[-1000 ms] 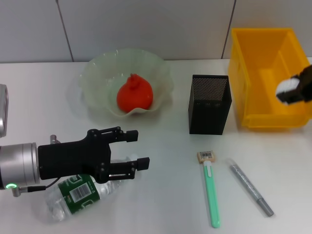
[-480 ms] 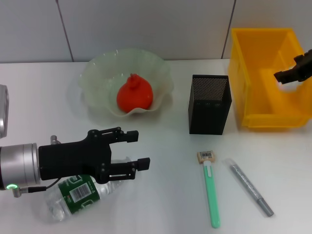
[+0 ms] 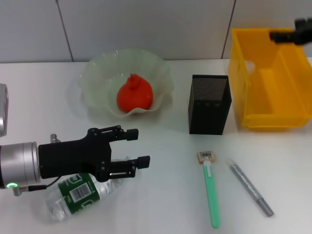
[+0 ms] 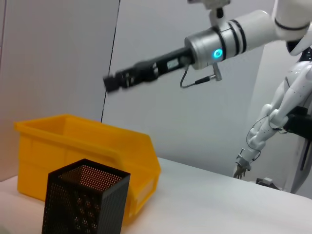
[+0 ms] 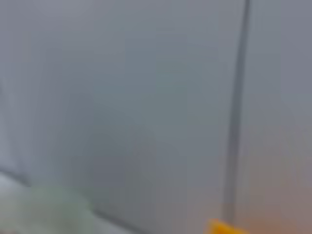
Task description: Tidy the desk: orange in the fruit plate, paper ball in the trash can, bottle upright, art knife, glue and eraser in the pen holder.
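Directly beneath your left end effector (image 3: pixel 131 152), fingers apart, the bottle (image 3: pixel 80 192) lies flat, cap end under the fingers. Your right end effector (image 3: pixel 280 35) hangs well apart; its fingers are open.

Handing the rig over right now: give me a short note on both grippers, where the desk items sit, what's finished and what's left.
Left gripper: open, over the lying bottle, nothing held.
Right gripper: raised above the trash can, no load visible; fingers open.
Done: orange sits in the fruit plate. A white bit inside the bin may be the paper ball; confirm.
Left: stand the bottle upright. The eraser, green art knife and grey stick, apparently the glue, lie on the desk in front of the pen holder; all go in it.
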Robot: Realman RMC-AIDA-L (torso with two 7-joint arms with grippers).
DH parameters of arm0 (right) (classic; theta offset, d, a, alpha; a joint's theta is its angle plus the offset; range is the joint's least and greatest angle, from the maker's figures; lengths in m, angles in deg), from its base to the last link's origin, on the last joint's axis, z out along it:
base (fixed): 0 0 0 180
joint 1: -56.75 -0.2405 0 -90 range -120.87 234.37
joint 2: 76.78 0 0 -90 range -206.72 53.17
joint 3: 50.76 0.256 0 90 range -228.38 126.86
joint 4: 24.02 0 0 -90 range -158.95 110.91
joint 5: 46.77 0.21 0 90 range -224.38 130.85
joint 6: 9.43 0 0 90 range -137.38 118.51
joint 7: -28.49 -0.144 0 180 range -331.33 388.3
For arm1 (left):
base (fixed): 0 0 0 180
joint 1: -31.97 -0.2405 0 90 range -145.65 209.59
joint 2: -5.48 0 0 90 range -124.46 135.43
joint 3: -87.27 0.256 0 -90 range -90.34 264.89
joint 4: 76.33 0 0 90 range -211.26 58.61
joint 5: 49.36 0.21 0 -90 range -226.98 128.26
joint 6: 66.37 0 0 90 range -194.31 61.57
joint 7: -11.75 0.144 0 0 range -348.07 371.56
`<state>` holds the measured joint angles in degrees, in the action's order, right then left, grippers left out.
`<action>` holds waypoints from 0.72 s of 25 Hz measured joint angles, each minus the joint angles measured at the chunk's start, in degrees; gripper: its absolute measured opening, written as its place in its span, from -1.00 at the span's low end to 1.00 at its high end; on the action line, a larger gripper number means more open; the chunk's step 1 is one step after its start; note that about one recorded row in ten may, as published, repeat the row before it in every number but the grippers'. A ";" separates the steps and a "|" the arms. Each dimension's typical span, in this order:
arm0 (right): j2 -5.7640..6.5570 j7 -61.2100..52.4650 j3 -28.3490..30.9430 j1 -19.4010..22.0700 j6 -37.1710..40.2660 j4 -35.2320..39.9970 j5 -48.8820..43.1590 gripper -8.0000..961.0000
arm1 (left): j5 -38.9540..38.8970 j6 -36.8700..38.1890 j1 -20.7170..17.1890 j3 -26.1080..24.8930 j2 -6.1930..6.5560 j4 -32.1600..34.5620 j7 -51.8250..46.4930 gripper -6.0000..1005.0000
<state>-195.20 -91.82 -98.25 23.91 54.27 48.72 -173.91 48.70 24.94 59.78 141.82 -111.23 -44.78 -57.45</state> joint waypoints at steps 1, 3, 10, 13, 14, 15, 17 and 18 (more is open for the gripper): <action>0.00 0.00 0.00 0.00 0.00 0.00 0.00 0.63 | 0.00 0.00 0.00 0.00 0.00 0.00 0.00 0.52; 0.26 9.31 1.01 2.80 2.38 -2.97 15.22 0.63 | -0.07 -0.26 0.33 -0.05 0.00 0.21 0.00 0.52; 5.69 31.31 1.81 8.33 30.70 -25.85 43.99 0.63 | 0.08 -0.61 1.25 -0.06 0.25 0.15 -0.61 0.52; 7.57 34.30 1.41 8.09 36.36 -31.82 41.32 0.63 | 0.11 -0.63 1.37 -0.04 0.42 -0.03 -0.79 0.51; 8.31 35.56 1.19 7.85 38.40 -34.10 38.51 0.63 | 0.11 -0.63 1.40 0.03 0.50 -0.07 -0.92 0.51; 8.70 36.63 1.23 7.49 39.21 -36.08 31.45 0.63 | 0.12 -0.63 1.44 0.23 0.73 -0.06 -1.51 0.51; 8.41 36.75 1.37 7.40 38.58 -36.28 27.73 0.63 | 0.13 -0.63 1.46 0.29 0.90 0.06 -2.05 0.51; 7.91 36.83 1.50 7.36 37.54 -36.23 24.45 0.63 | 0.14 -0.63 1.49 0.32 1.03 0.16 -2.51 0.51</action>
<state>-187.30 -55.00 -96.75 31.27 91.82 12.49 -149.47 48.84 24.31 61.27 142.14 -110.20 -44.62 -59.96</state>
